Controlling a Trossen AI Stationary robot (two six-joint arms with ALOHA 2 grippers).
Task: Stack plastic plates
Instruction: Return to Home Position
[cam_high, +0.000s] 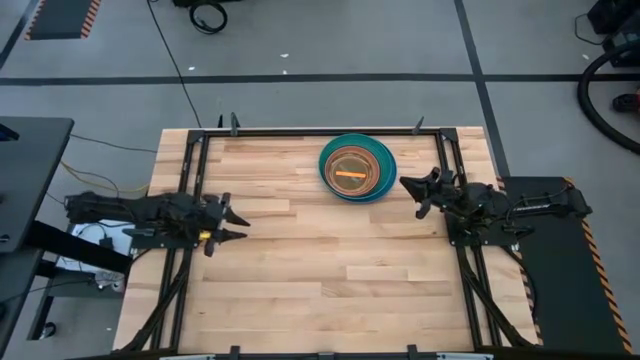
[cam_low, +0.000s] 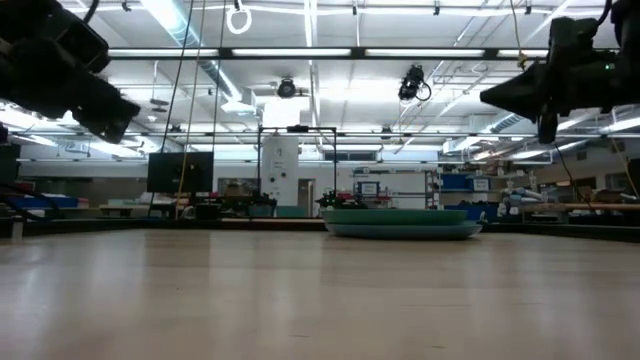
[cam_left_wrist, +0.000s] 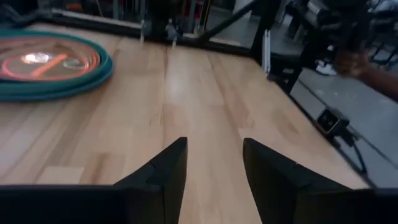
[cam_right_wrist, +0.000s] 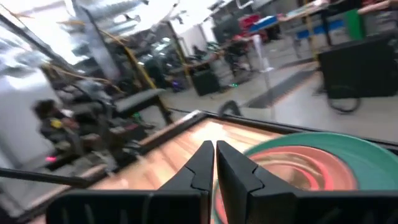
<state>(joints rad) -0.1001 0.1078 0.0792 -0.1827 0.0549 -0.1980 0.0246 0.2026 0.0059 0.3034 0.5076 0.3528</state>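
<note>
Now the stacked round plastic plates (cam_high: 357, 168), teal-green rim and orange top, lie at ten o'clock from the nearer right gripper (cam_high: 412, 196), fingers together; the left gripper (cam_high: 242, 226) hangs spread, far off.

I see the plastic plates (cam_high: 357, 168) nested flat in one stack on the worktop (cam_high: 300, 270), toward one o'clock from its middle and near the far edge. The blue plate (cam_high: 388, 186) peeks out at five o'clock beneath the teal-green plate (cam_high: 335, 148). Smaller orange-brown plates fill the centre.
</note>
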